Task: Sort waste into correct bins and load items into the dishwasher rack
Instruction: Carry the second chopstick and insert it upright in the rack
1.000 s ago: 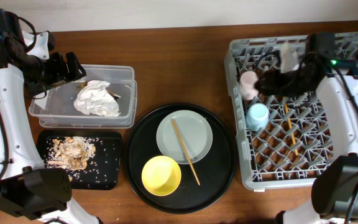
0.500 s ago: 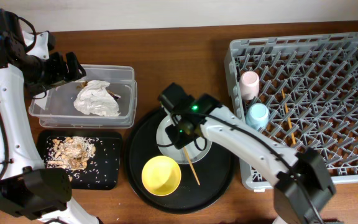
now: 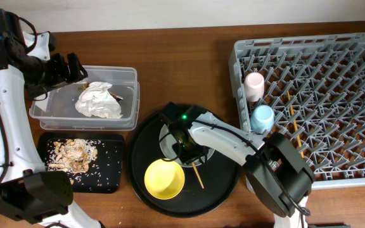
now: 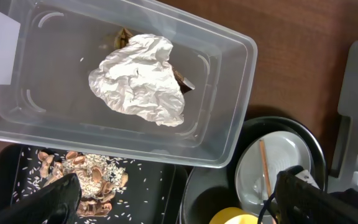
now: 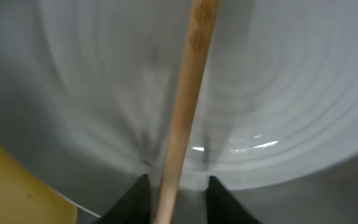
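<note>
Since the right gripper (image 5: 178,196) is down on the pale grey plate (image 5: 278,93), you get a close look: its jaws are spread and sit either side of a wooden chopstick (image 5: 188,93), not clamping it, with a bit of gap showing on one side. The plate sits in the round black tray (image 3: 224,180) near the middle of the front edge, with the yellow bowl (image 3: 164,178) just beside it in the same tray.

Over by the right edge, the dishwasher rack (image 3: 334,95) holds the pink cup (image 3: 254,85), the blue cup (image 3: 262,117) and a second chopstick (image 3: 291,114).

The left gripper (image 4: 179,196) hovers wide open over the clear tub (image 4: 229,93) toward the back-left corner. The crumpled tissue (image 4: 140,79) and brown wrapper (image 4: 180,79) are inside the tub. Food scraps (image 3: 71,154) lie in the shallow black tray (image 3: 109,174) by the front-left corner.
</note>
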